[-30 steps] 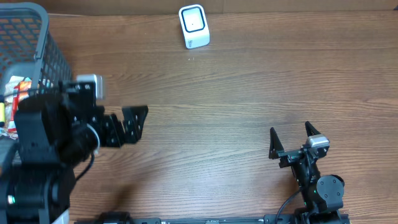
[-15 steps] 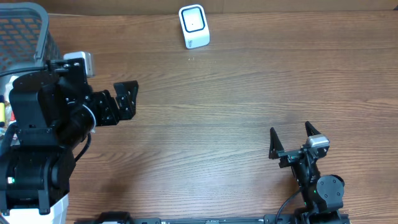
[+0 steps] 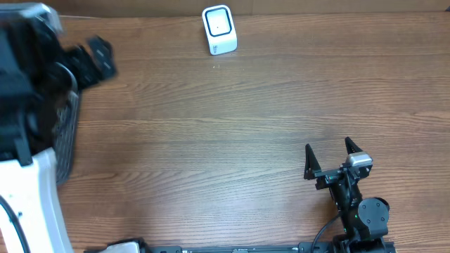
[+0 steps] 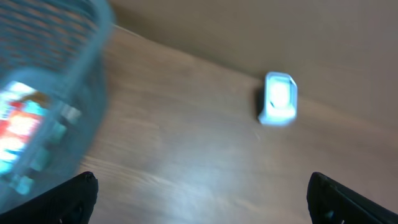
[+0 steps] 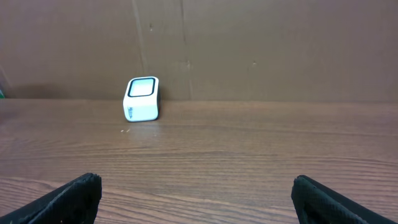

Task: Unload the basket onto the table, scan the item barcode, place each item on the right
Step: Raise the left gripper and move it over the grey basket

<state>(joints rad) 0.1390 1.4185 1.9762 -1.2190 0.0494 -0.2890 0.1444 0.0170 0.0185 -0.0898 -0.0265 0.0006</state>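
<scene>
The 2 pincers gape wide, empty: left gripper by the far-left basket, right gripper near right. Print on the white scanner (far centre) is unreadably small.

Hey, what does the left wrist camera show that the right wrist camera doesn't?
Only the left wrist view: the blue-grey mesh basket with a blurred red-and-white packet inside, and the open left gripper. Only the right wrist view: the open right gripper. Both: the small white box-shaped scanner standing on the brown wooden table.
</scene>
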